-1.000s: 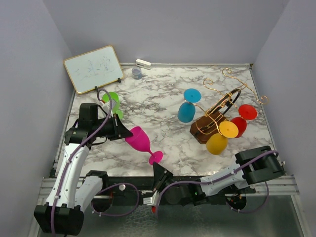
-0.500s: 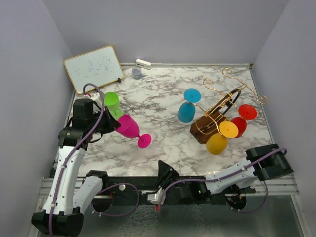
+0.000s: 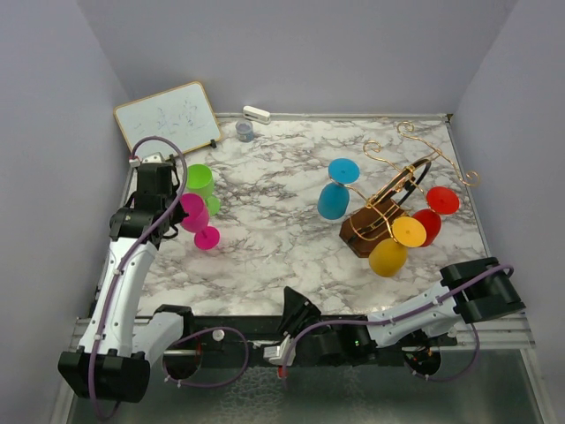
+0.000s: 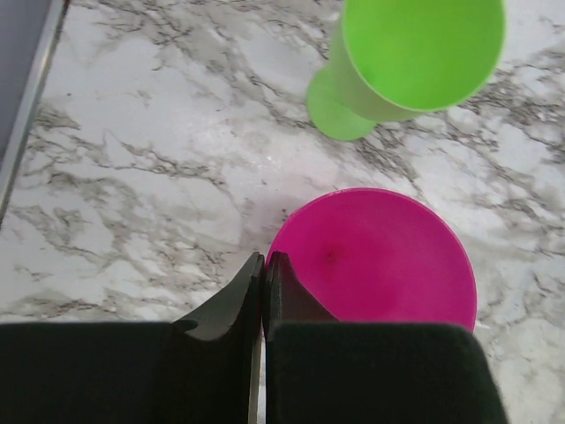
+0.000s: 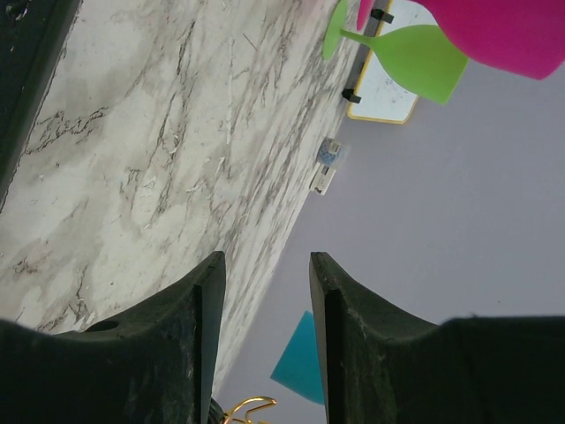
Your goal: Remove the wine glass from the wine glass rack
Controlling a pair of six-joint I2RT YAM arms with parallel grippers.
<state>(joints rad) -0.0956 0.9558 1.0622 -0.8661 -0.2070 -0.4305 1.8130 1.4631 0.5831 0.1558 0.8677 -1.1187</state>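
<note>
Whiteboard [image 3: 168, 122]: leans at the far left corner of the desk [image 3: 282, 238].
Left gripper [image 3: 177, 210]: over the desk's left side, fingers [image 4: 234, 305] almost together, pinching the rim of the pink glass.
Pink glass [image 3: 194, 213]: off the rack and well apart from it, bowl up, foot toward the near edge; I cannot tell whether the foot touches the desk.
Green glass [image 3: 199, 180]: upright on the desk just beyond the pink glass, the closest thing to it; I cannot tell whether they touch.
Back edge: a small bluish thing [image 3: 244, 131] and a white block [image 3: 257, 114], both well away from the glasses.
Right gripper [image 3: 293, 311]: low at the near edge, mid-desk, fingers spread with nothing between them.
Blue glass [image 3: 334, 201]: hangs on the rack's left side.
Rack [image 3: 371, 228]: on the desk's right half, with a dark wood base and gold wire arms curling back and right.
Yellow glass [image 3: 388, 256]: hangs at the rack's near side.
Red glass [image 3: 429, 223]: hangs just right of the yellow glass.
</note>
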